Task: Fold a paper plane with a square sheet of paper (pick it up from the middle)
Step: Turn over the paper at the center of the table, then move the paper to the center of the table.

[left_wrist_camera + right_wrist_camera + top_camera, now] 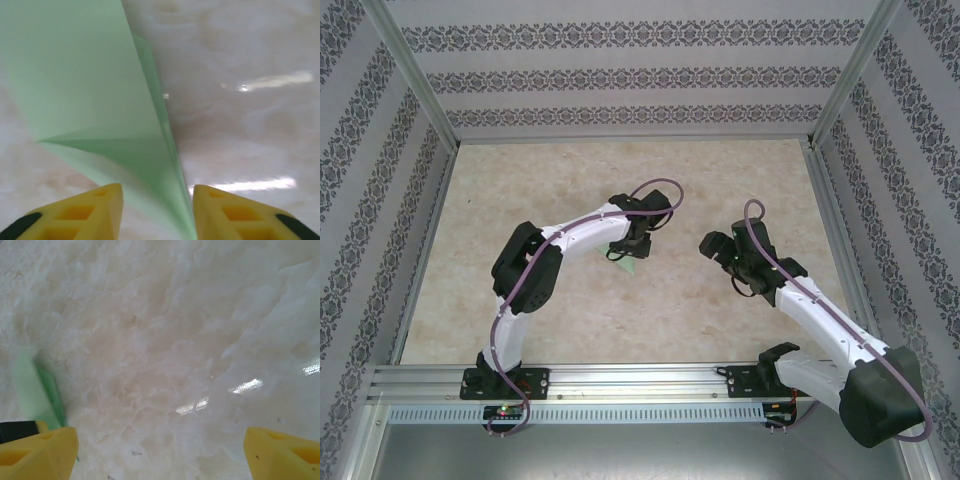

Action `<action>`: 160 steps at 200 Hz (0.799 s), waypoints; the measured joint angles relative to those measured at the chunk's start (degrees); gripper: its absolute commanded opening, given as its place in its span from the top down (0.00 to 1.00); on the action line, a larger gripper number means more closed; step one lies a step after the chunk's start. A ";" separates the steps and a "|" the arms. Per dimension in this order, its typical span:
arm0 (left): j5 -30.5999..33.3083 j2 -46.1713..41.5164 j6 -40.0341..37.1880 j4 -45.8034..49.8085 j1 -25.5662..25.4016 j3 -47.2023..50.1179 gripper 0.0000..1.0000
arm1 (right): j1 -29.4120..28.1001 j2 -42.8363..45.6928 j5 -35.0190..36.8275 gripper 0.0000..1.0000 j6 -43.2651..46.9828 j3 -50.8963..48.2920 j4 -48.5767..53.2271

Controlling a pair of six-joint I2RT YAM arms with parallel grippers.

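Item: green paper sheet (100,100), pale, plain, folded into a wedge with several visible creases. It lies on the table (620,180) directly under and just ahead of the left gripper (636,240). In the top view only a small green corner (629,264) shows below that gripper. From the left wrist, the left gripper (157,192) has its yellow fingers (100,210) standing apart with a clear gap between them. The narrow end of the sheet runs down through that gap, close against the inner edge of the finger on the right of the view. The wide part of the sheet spreads away ahead of the fingertips and off toward the other finger's side. The jaws are not pressed onto the paper. Bare marbled surface (240,140) shows beyond the fold.

Item: right gripper (712,243), set to the side of the left gripper and apart from it, facing toward the sheet. From its own wrist, the right gripper (160,440) is spread wide, yellow fingers (40,450) at either side of the view, nothing between them but table (175,340). A blurred strip of the green sheet (37,390) sits beyond the finger on the left of that view.

Surroundings: patterned walls (620,80), a metal rail (620,378) carrying both arm bases, and a purple cable (650,188) looped over the left arm.
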State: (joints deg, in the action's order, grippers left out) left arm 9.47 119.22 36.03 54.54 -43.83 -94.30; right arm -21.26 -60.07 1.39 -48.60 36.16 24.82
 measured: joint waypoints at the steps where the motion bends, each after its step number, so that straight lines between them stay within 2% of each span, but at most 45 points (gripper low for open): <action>1: -0.48 -0.13 0.04 -0.31 0.04 0.13 0.50 | 0.00 -0.04 -0.02 0.14 0.00 0.00 0.00; 25: -7.89 -4.09 0.79 -4.81 2.56 3.91 0.40 | -1.75 -3.34 -0.17 0.14 -0.48 0.81 0.02; 58: -15.21 -13.75 2.27 -10.64 9.88 11.87 0.32 | -10.36 -12.22 -0.07 0.20 -2.21 5.92 -0.98; 108: -18.16 -24.98 3.67 -15.82 22.49 25.14 0.20 | -22.88 -29.46 -0.15 0.38 -4.70 20.44 -6.21; 132: -18.49 -27.87 3.80 -16.22 26.91 30.53 0.18 | -26.27 -38.12 -0.90 0.42 -5.18 28.65 -8.41; 160: -19.65 -29.51 3.48 -16.31 28.96 33.48 0.18 | -27.50 -45.72 -1.73 0.42 -4.87 35.17 -9.60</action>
State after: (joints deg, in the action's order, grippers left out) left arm -10.17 89.71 39.51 38.24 -14.87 -60.82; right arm -48.75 -105.80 -0.34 -53.47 71.33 15.22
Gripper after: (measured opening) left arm 0.819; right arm 0.580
